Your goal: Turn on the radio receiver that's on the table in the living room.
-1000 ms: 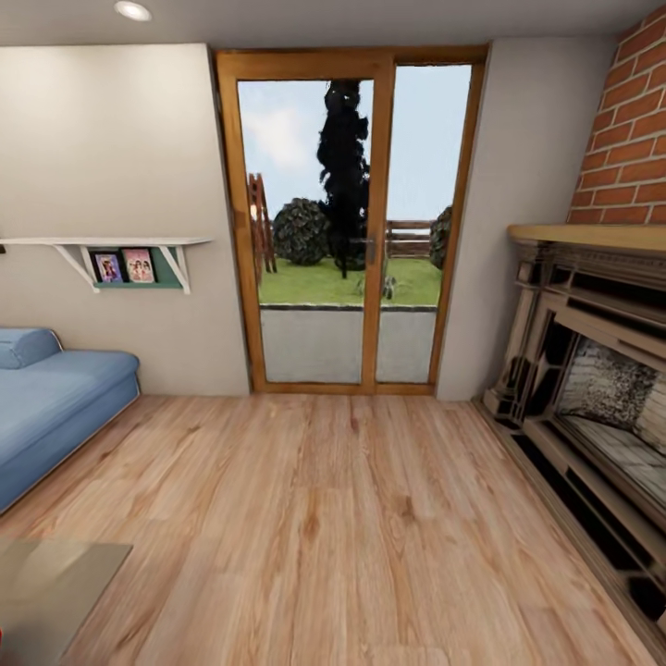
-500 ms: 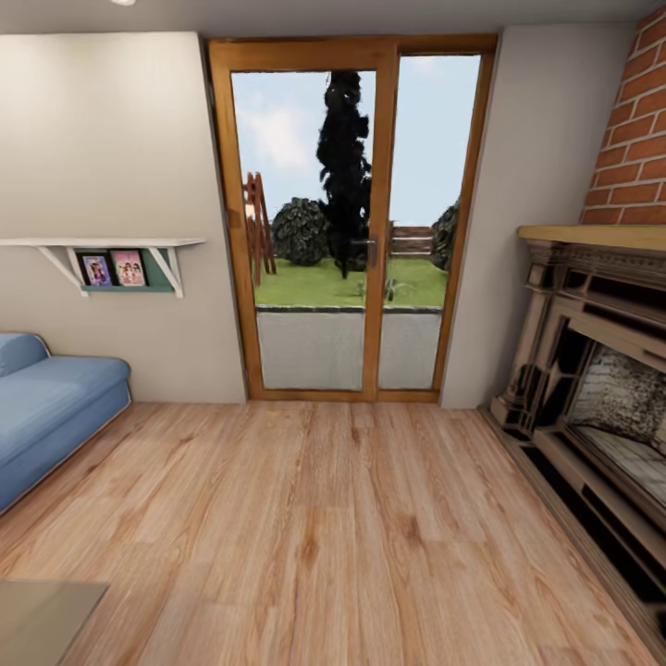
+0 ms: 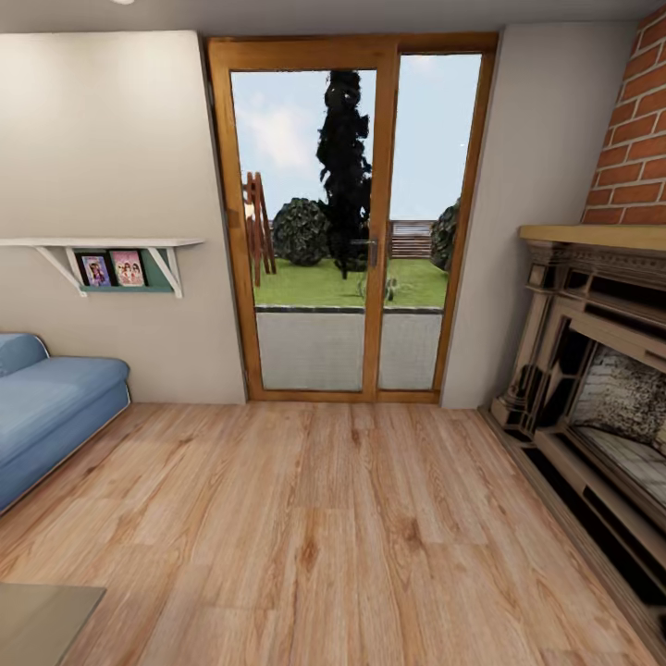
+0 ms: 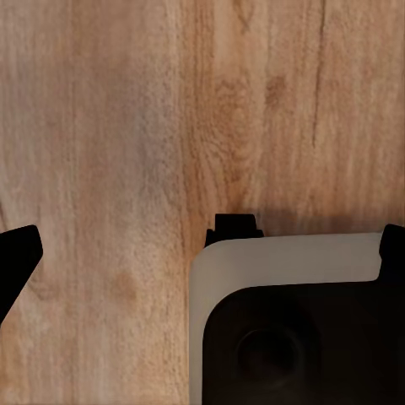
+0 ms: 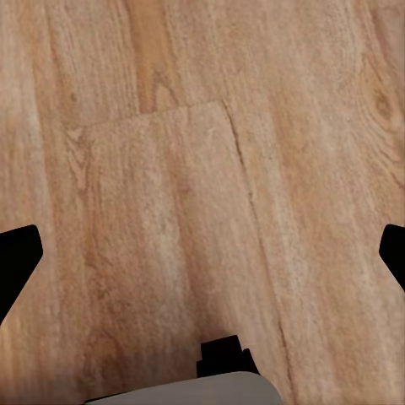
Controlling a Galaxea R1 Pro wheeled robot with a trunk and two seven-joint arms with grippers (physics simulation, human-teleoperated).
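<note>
The robot faces the living room's glass door (image 3: 347, 222), only a corner of the counter (image 3: 42, 615) at 7 o'clock, no radio in sight, both end effectors spread wide and empty: switching-on not begun.

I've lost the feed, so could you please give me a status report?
Both tools open over wood floor. Radio unsighted; table corner at lower left. Path clear.

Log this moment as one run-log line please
phase: in transit | table: corner at lower left | sofa: left | glass door: ahead | fireplace: right | both end effectors: open over wood floor
</note>
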